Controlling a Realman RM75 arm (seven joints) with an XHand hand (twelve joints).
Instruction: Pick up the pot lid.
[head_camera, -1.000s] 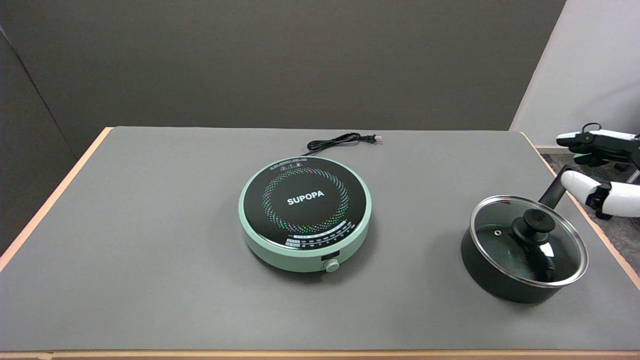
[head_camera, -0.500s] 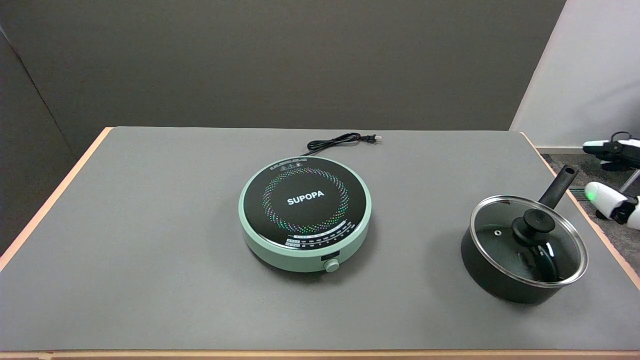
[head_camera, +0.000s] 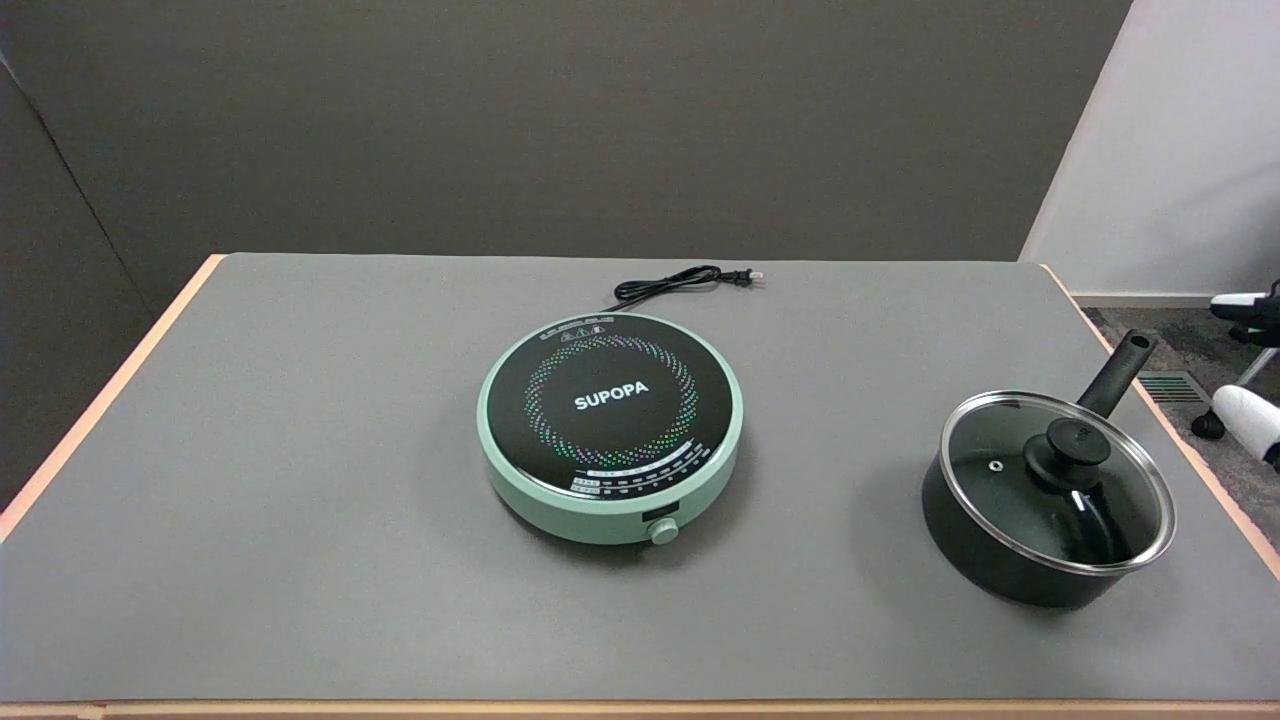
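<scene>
On the black pot (head_camera: 985, 545), the glass pot lid (head_camera: 1060, 480), untouched.

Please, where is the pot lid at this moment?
In the head view, the glass pot lid sits on the black pot at the table's right side, right of the green induction cooker.

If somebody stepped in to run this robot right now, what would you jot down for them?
Right hand: only a sliver shows at the picture's right edge, off the table; I cannot tell whether it is open or closed, and it holds nothing I can see.
Pot lid: glass, sitting on the black pot at the table's right side, its black knob free.
The pot's handle points away toward the far right.
Done: nothing; the lid is still on.
Left: bring the hand over the knob, grip it, lift.
</scene>
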